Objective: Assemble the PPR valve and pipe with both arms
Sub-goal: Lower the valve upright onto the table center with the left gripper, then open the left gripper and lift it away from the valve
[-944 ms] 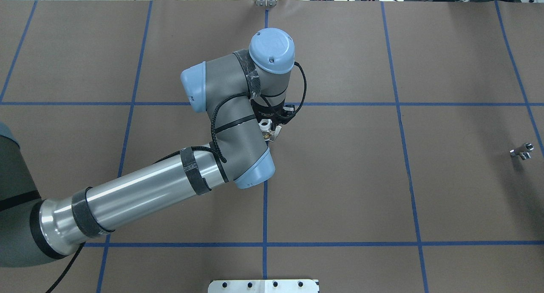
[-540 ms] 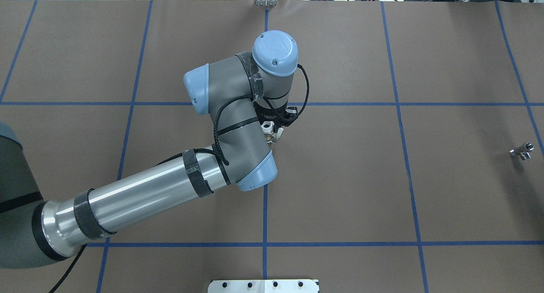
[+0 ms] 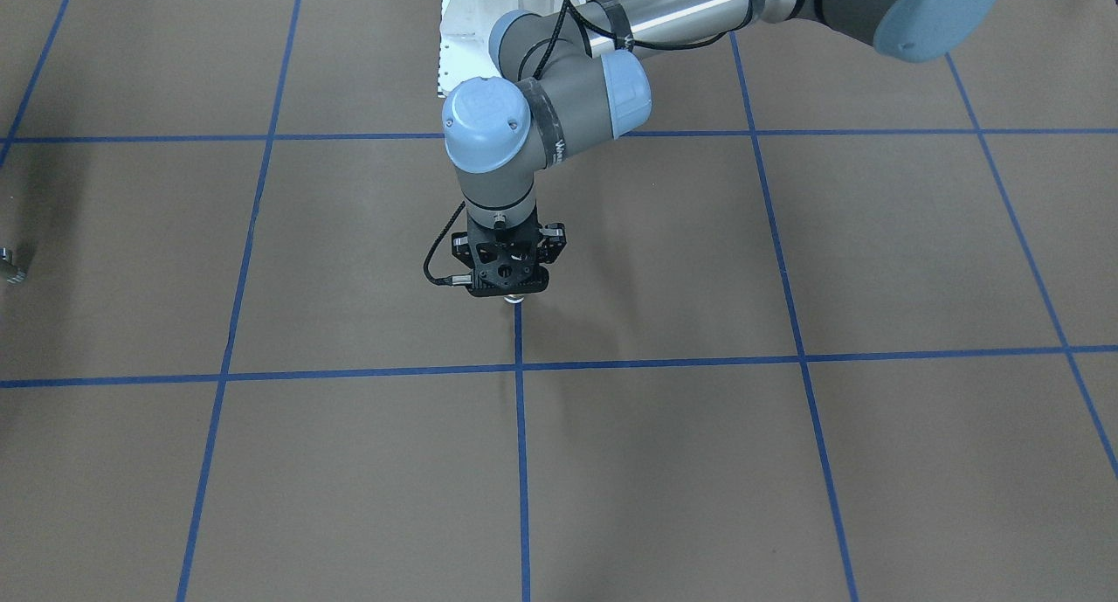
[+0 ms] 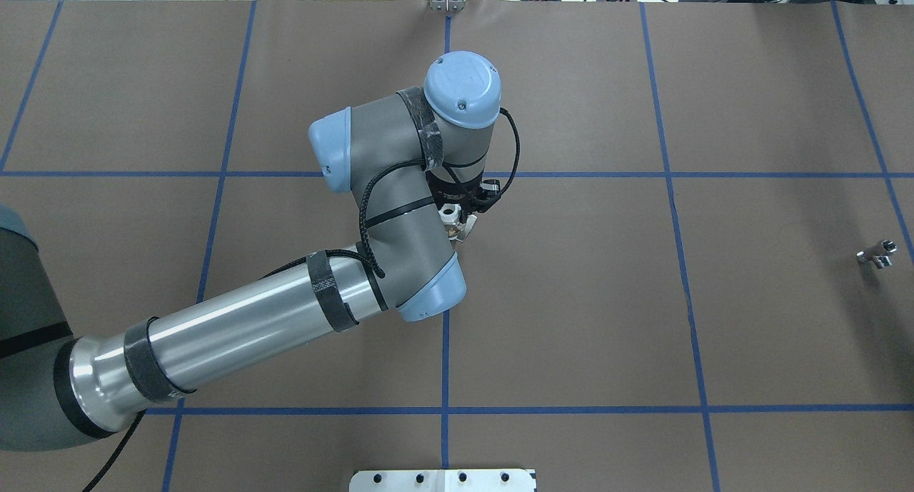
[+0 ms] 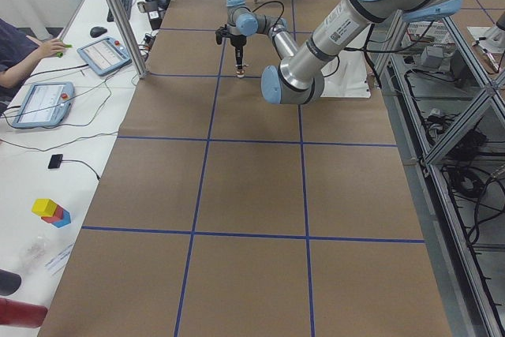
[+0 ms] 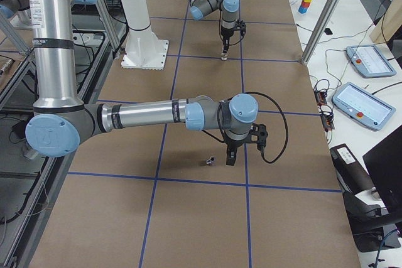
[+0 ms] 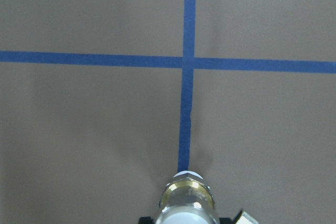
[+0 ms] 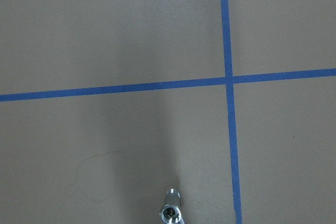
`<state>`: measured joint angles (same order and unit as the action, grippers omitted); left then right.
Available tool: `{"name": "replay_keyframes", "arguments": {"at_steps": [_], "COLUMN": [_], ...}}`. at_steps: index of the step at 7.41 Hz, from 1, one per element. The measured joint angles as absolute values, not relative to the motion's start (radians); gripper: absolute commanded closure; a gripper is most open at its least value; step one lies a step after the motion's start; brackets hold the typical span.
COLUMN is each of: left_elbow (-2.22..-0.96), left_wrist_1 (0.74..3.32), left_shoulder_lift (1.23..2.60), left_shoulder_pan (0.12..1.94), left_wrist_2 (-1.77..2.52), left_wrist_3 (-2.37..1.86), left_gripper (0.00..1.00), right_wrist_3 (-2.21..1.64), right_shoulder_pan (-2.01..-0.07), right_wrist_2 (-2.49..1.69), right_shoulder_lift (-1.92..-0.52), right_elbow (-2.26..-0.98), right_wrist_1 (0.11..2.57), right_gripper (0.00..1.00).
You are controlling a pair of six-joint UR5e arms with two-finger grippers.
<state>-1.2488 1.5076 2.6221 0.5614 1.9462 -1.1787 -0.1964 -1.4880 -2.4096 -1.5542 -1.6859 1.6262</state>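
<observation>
My left gripper [image 4: 460, 206] is shut on the PPR valve [image 4: 453, 222], a brass body with white ends and a white lever, held upright near the table's middle, over a blue tape line. The valve also shows in the left wrist view [image 7: 188, 200] and below the gripper [image 3: 508, 274] in the front view [image 3: 514, 299]. The pipe [image 4: 877, 255], a small silver stub, lies on the paper at the far right. In the exterior right view my right gripper [image 6: 230, 157] hangs close beside the pipe [image 6: 208, 161]; it is open. The right wrist view shows the pipe [image 8: 170, 211] at its bottom edge.
The table is covered in brown paper with a blue tape grid [image 4: 444, 410]. The white bolted pedestal [image 4: 443, 480] stands at the robot's edge. An aluminium post [image 6: 317, 23] and operators' tablets [image 6: 359, 105] are on the far side.
My left arm shifted slightly to the right and toward the robot with the valve, then held still. The pipe has not moved.
</observation>
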Motion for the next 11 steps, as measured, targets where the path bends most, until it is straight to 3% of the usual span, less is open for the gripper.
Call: {"name": "replay_keyframes", "arguments": {"at_steps": [3,4,5,8,11], "left_elbow": [-1.248,-1.248,-1.249,-1.305,-1.485], "left_wrist_1": [1.505,1.505,1.506,1.508,1.487], "left_shoulder_lift": [2.622,2.622,2.622,2.621,2.541], "left_shoulder_pan": [0.554,0.552,0.552,0.557,0.644], "left_wrist_2": [1.92,1.915,1.914,1.919,2.029], "left_wrist_3": [-1.183,-1.184,-1.182,-1.176,-1.154], "left_gripper": [0.25,0.05,0.0,0.0,0.0], "right_wrist_3": [-0.196,-0.196,-0.196,-0.185,-0.16], "right_shoulder_pan": [-1.488,-1.488,-1.488,-1.488,-1.488], "right_wrist_2": [-2.41,-2.41,-2.413,-2.419,-2.377], "right_shoulder_lift": [-1.555,-1.555,-1.554,-1.55,-1.558], "right_elbow": [-1.676,-1.673,-1.673,-1.674,-1.676], "right_wrist_1": [1.625,1.624,1.623,1.622,1.565], "right_gripper": [0.0,0.0,0.0,0.0,0.0]}}
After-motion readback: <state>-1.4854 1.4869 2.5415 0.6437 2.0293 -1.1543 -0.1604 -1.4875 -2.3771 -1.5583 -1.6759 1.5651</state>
